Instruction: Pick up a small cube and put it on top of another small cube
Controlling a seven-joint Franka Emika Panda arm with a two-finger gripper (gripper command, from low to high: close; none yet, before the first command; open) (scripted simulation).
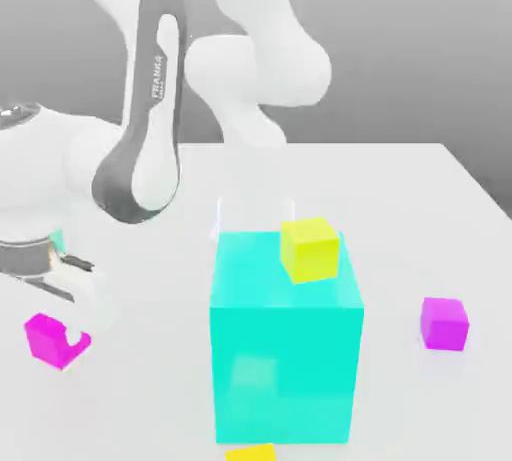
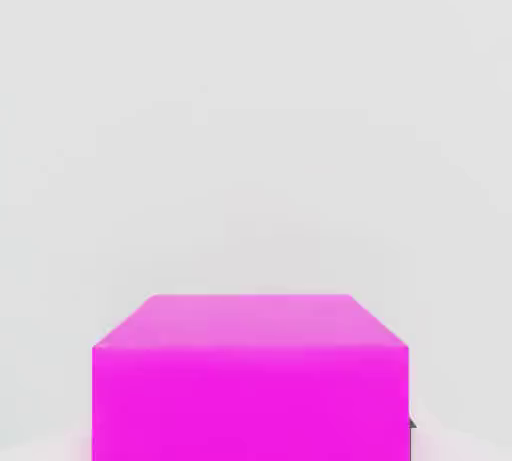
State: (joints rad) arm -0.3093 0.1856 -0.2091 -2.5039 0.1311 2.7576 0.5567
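A small magenta cube point(image 1: 42, 335) sits on the white table at the exterior view's lower left. My gripper point(image 1: 66, 333) is down over it, a white finger covering part of its near side, and the jaws are shut on it. In the hand view the same magenta cube point(image 2: 250, 379) fills the lower part, very close to the camera. A second small magenta cube point(image 1: 444, 324) rests on the table at the exterior view's right. A small yellow cube point(image 1: 310, 248) lies on top of a large cyan cube point(image 1: 285, 349).
The large cyan cube stands mid-table between the two magenta cubes, far taller than either. Another yellow cube point(image 1: 251, 452) peeks in at the bottom edge in front of it. The arm's white links point(image 1: 150, 129) rise over the left half of the table point(image 1: 400, 199).
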